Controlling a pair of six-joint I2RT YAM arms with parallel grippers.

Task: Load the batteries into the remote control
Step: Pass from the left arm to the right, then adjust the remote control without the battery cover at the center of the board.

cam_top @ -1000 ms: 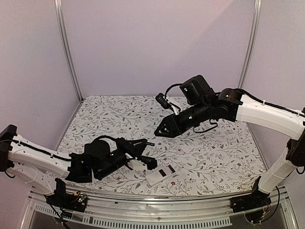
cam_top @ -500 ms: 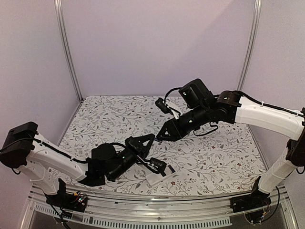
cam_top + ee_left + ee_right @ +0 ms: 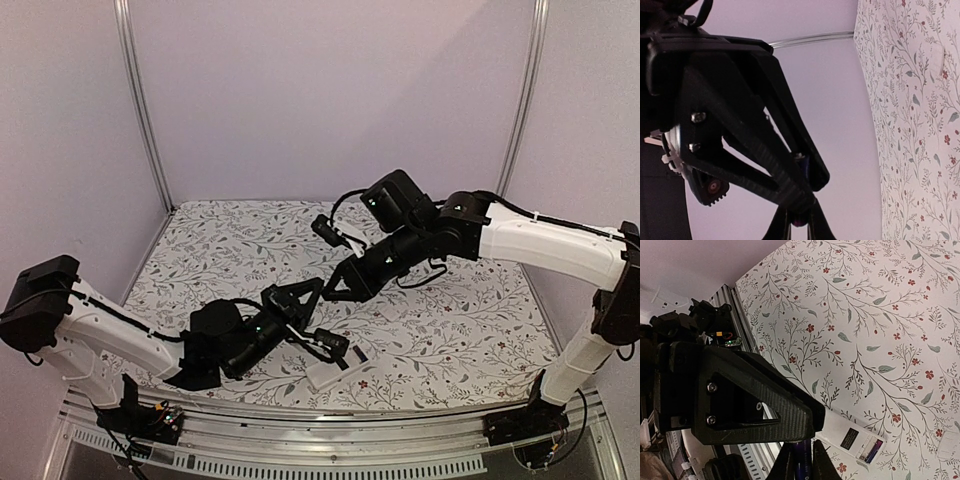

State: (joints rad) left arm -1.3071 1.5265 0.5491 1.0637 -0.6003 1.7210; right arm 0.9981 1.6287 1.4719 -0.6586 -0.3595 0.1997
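The left gripper [image 3: 314, 291] has its jaws narrowed onto a slim dark battery [image 3: 801, 465], held above the desk [image 3: 230, 240]. The right gripper [image 3: 332, 291] meets it tip to tip, and I cannot tell its grip. The white remote control [image 3: 338, 367], showing a dark patch, lies near the front edge.

Tip to tip: left fingers [image 3: 300, 292], pinched narrow, and right fingers [image 3: 345, 283].

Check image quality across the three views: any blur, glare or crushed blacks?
Top external: soft even light, no glare; left hand and right hand are low-detail black masses. Left wrist: hand near-silhouette against the pale wall, cloth sharp. Right wrist: cloth crisp, hand dark up close, battery cut off by the bottom edge.
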